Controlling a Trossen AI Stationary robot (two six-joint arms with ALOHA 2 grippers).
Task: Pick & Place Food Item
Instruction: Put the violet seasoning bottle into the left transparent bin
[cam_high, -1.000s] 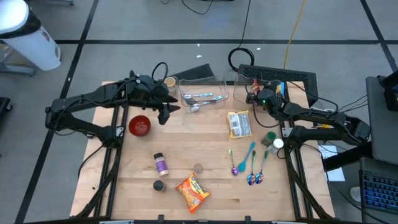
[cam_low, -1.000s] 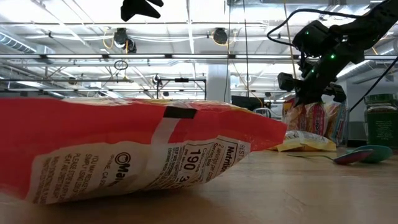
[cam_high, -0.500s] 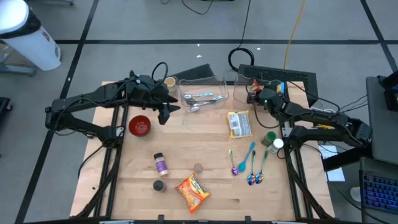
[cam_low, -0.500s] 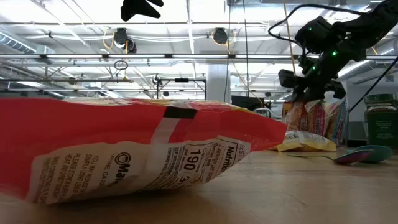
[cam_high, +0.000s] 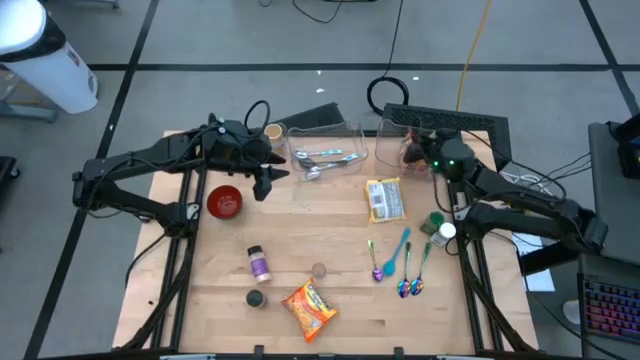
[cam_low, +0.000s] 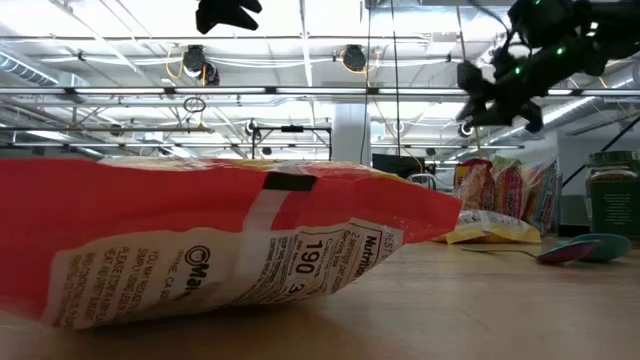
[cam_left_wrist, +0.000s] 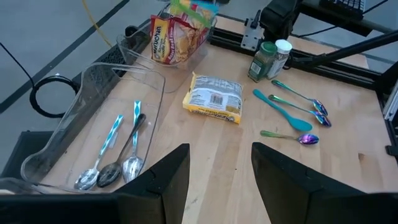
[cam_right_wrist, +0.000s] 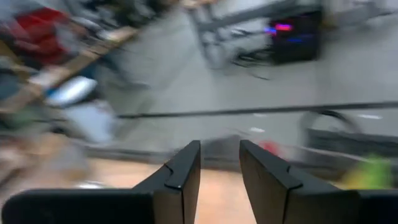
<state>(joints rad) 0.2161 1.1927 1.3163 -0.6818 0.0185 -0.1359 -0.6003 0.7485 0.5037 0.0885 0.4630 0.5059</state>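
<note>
The right gripper (cam_high: 413, 152) hangs raised over the bin (cam_high: 392, 137) of snack bags at the desk's far right corner, fingers slightly spread and empty. The flat packet (cam_high: 384, 199) lies just nearer in from it, long axis front-to-back. The left gripper (cam_high: 264, 184), fingers spread, waits farther off

The overhead camera looks down at an angle; the table-level one sits against the red packet (cam_low: 200, 240); the left wrist camera shares the spoons (cam_left_wrist: 292, 115).
</note>
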